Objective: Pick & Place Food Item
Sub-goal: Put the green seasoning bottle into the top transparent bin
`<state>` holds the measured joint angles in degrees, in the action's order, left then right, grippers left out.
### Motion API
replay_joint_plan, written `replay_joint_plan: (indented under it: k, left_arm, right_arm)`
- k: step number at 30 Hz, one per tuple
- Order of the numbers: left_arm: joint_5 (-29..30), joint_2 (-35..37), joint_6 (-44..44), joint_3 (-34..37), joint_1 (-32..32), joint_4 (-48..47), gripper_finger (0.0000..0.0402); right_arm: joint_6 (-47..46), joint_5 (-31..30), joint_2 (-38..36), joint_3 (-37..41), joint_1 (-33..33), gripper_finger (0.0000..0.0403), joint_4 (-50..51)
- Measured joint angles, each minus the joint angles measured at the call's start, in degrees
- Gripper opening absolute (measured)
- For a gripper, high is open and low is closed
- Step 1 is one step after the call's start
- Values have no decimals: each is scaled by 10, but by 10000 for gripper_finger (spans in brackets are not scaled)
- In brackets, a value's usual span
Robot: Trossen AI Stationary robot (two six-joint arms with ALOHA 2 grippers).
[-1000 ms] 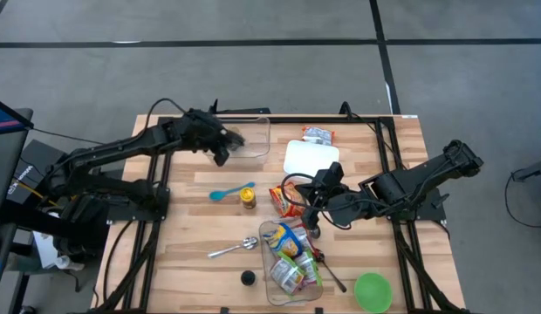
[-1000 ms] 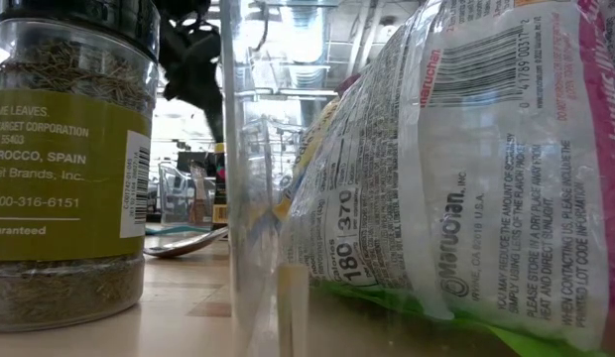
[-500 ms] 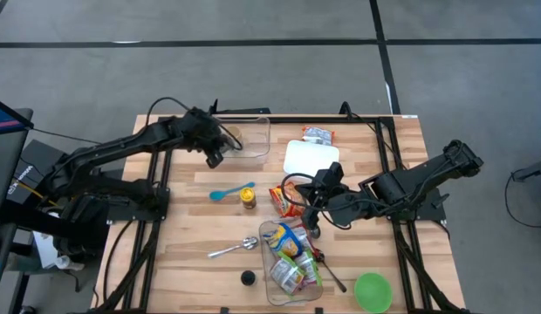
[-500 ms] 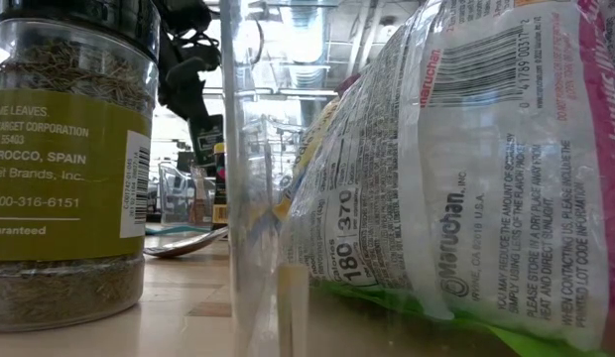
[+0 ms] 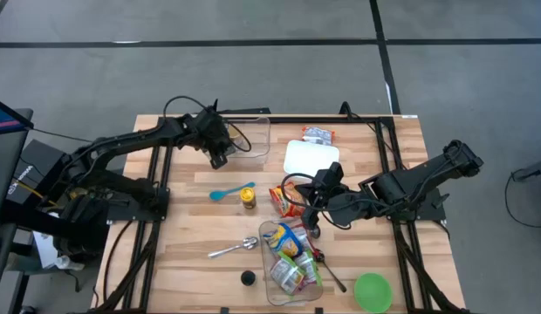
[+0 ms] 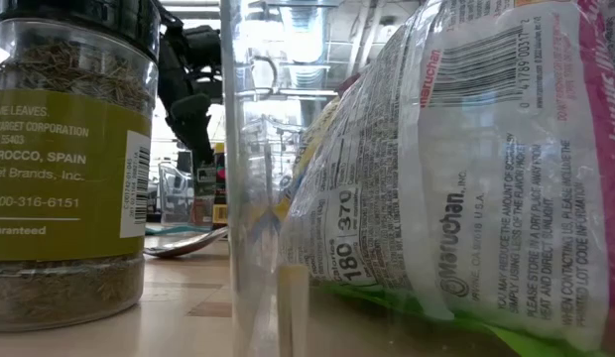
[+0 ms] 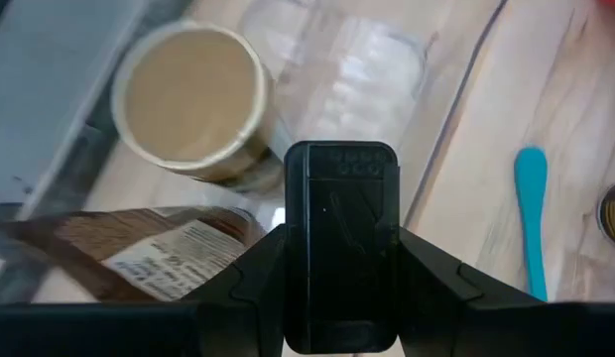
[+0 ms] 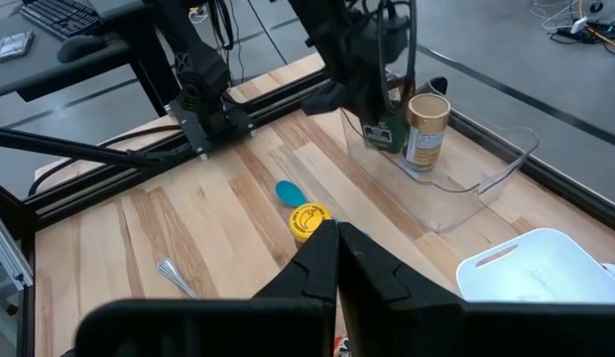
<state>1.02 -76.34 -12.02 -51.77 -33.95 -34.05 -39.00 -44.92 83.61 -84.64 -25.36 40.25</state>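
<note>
One item held: left end effector (image 5: 220, 153) clenched on dark-lidded jar (image 7: 339, 248), over clear bin (image 5: 253, 138) | risk: smooth lid could slip, or knock tan paper-labelled can (image 8: 425, 130) inside bin | bin thin rigid plastic, can cylindrical | right end effector (image 8: 335, 236) pinched empty, well apart from bin

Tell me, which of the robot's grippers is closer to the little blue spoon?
Left. The left gripper hangs just past the blue spoon, by the clear bin; the right gripper sits farther off, across the yellow-lidded jar.
</note>
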Motion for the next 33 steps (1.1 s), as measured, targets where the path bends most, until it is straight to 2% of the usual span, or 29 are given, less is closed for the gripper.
replay_joint_plan:
  k: [15,33]
  left_arm:
    - [-2,-65,-17,0,-2,13,135]
    - [-2,-67,-11,0,-2,21,139]
  right_arm:
    - [0,0,0,0,0,1,0]
    - [0,0,0,0,0,1,0]
